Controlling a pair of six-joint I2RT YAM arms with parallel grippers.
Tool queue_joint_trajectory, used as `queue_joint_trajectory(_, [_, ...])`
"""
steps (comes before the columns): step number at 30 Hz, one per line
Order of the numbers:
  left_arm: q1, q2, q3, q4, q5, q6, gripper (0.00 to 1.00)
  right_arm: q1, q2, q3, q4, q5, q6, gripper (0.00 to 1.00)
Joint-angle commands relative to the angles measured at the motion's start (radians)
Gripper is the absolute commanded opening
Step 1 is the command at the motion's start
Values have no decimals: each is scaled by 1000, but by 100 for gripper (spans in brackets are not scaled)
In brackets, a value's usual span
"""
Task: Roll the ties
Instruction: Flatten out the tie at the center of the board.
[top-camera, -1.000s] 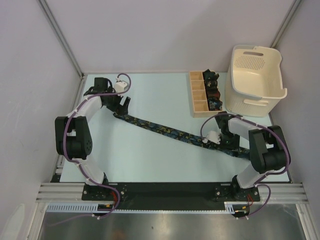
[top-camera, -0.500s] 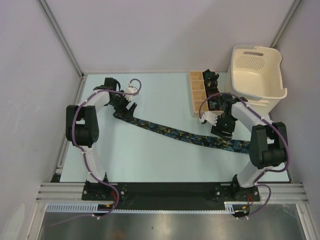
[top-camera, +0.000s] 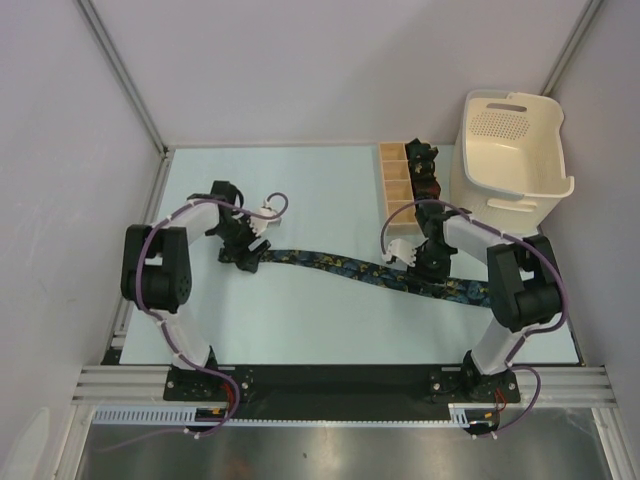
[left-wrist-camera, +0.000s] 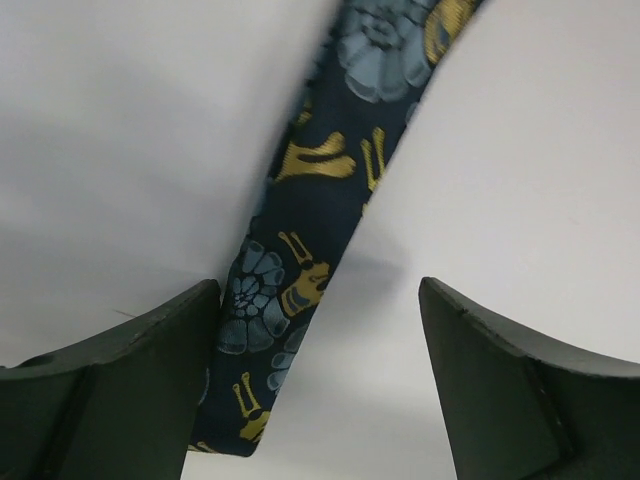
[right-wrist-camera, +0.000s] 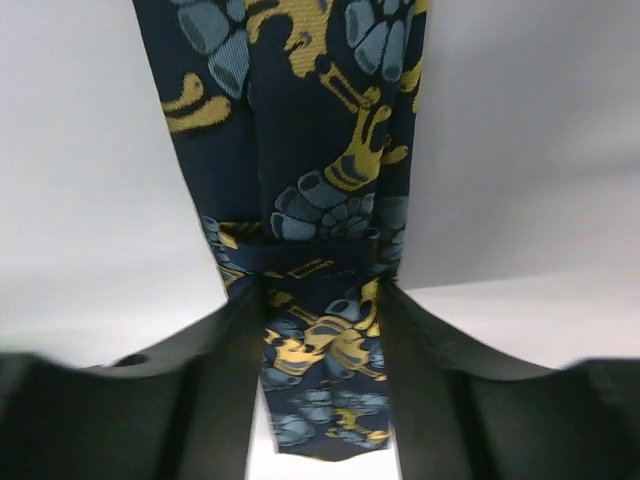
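Navy floral fabric necktie (top-camera: 335, 265) lies stretched left-right across pale table (top-camera: 300, 190). Left pincer (top-camera: 244, 262) wide open, straddling its narrow left end. Right pincer (top-camera: 428, 272) half closed, squeezing the wider right part.

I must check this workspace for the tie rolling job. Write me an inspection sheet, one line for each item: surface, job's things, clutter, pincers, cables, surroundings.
Surface: pale table, no spill seen.
Job's things: long floral tie lies unrolled across the table between the arms; rolled ties sit in the box, on the side nearest the basket.
Clutter: wooden divided box; cream basket beside it.
Pincers: left pincer open, the tie's end beside one finger; right pincer has the tie filling its gap, but a firm grip cannot be told.
Cables: purple cables run along both arms.
Surroundings: pale walls; metal rail at the near edge.
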Motion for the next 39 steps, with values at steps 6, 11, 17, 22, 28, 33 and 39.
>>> queue_joint_trajectory(6, [2, -236, -201, -103, 50, 16, 77, -113, -144, -157, -29, 50, -349, 35])
queue_joint_trajectory(11, [3, -248, -213, -88, 38, 32, 68, -159, -144, -135, -37, 39, -401, 33])
queue_joint_trajectory(17, [3, -260, -207, -56, 51, 95, 82, -135, -137, 1, -129, -48, -258, 56])
queue_joint_trajectory(22, [-1, -268, -186, -33, 119, 131, 92, -95, -132, 99, -198, -154, -121, 62])
queue_joint_trajectory(28, [-21, -250, -190, 3, 192, 158, 92, 118, -28, 205, -72, -246, 207, 52])
queue_joint_trajectory(33, [-26, -248, -221, 44, 185, 178, 90, 233, 139, 329, 38, -317, 453, 45])
queue_joint_trajectory(39, [-26, -259, -264, 75, 147, 202, 89, 298, 248, 421, 71, -366, 478, 47])
